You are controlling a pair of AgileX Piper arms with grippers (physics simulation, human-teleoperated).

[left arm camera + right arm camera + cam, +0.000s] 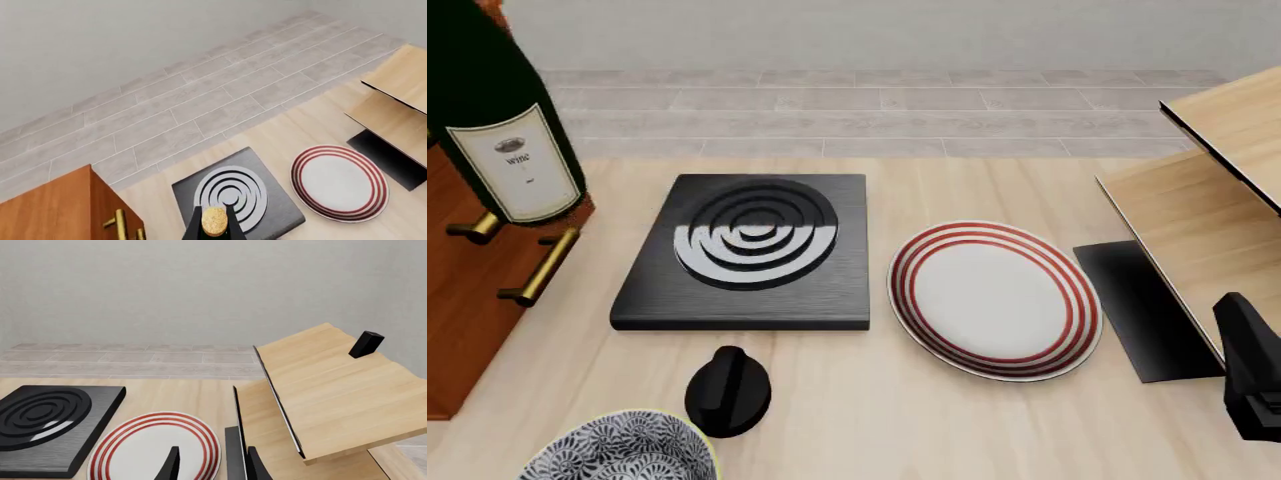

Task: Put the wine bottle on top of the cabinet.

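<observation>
Dark green wine bottle, white label; reddish-brown cabinet; red-ringed white plate.

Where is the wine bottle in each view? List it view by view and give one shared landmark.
Left wrist view: only the wine bottle's tan cork top shows, at the bottom edge between the left tool's fingers.
Front view: top left corner, label facing the camera, over the cabinet.
Right wrist view: not in it.
Shared landmark: the red-ringed plate.

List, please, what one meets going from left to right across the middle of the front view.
wine bottle → black stove plate → red-striped plate → pale wooden structure
</observation>
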